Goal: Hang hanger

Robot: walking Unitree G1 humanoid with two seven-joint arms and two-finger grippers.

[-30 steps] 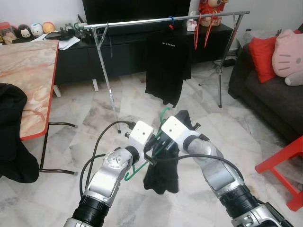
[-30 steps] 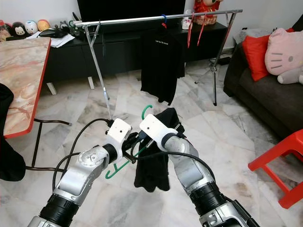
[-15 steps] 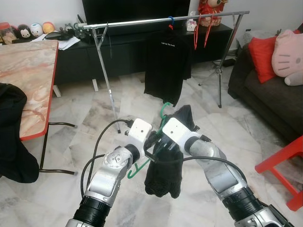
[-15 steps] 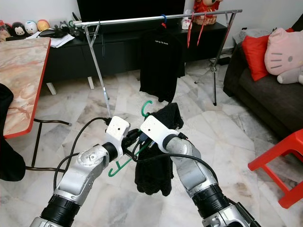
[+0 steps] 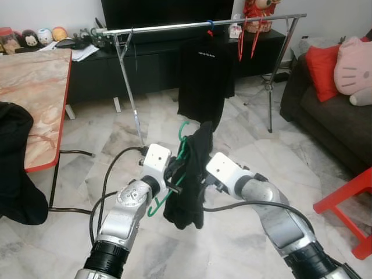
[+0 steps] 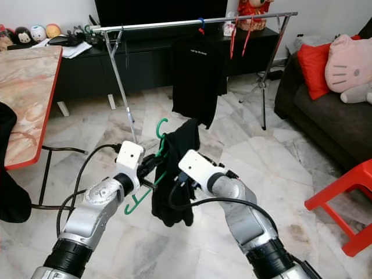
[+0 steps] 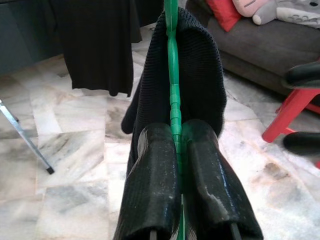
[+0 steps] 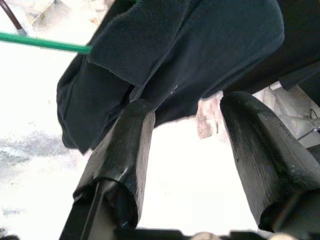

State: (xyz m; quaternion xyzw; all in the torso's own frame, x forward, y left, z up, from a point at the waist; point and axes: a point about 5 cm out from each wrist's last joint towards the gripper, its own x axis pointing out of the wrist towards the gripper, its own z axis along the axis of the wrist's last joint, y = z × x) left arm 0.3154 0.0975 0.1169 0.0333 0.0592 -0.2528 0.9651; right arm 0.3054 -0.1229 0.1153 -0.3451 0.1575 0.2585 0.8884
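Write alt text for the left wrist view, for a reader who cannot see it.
The left claw is shut on a thin green plastic hanger with a black knitted garment draped over it. Behind are a pale marble floor, a hanging black shirt, a grey sofa and a red plastic chair.

Two brushed-silver metal arms carry ribbed black collars near the elbows and round silver joint housings. Each wrist ends in a boxy white camera block. Looping black cables run along both forearms. The left gripper (image 7: pixel 176 172) and right gripper (image 8: pixel 187 145) each have two long, thick, matte-black, finely textured fingers.
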